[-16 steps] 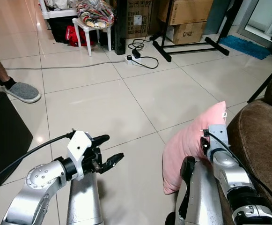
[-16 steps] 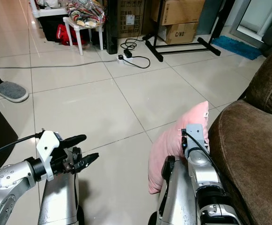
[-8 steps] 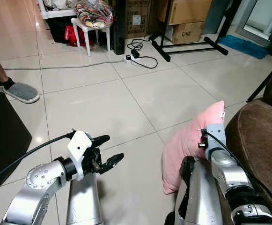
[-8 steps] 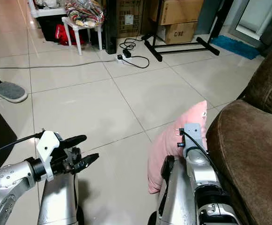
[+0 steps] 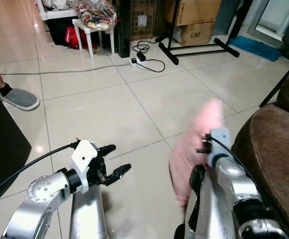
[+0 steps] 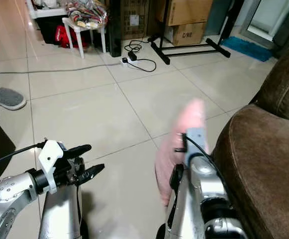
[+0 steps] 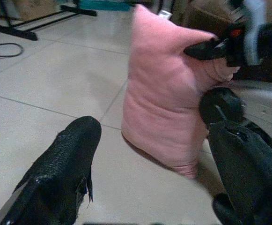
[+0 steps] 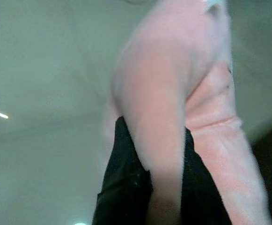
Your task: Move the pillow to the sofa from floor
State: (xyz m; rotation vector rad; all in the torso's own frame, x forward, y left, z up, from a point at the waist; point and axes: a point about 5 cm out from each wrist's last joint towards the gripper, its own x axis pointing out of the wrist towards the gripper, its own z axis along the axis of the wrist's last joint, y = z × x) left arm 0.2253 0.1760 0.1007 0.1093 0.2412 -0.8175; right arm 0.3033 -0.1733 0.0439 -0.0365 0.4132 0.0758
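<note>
Over at 12 o'clock a cardboard box reads "C/NO" on its side; the brown carton next to it has a white label too small to read. Closer in, at about 3 o'clock, the pink pillow stands on edge on the tiled floor, just beside the arm of the brown sofa, and looks blurred in the head views. The right gripper pinches a fold of that pillow, its two black fingers closed on the fabric with pink cloth bulging out between them. The left wrist view shows the same pillow upright with the right gripper's finger pressed into its upper side. At 9 o'clock the left gripper is held out over bare tile, well apart from the pillow, fingers spread in a moderate V and holding nothing. Farther off at 10 o'clock a person's foot in a grey slipper rests on the floor, and a white power strip with a black cord lies near a white stool piled with colourful stuff.
</note>
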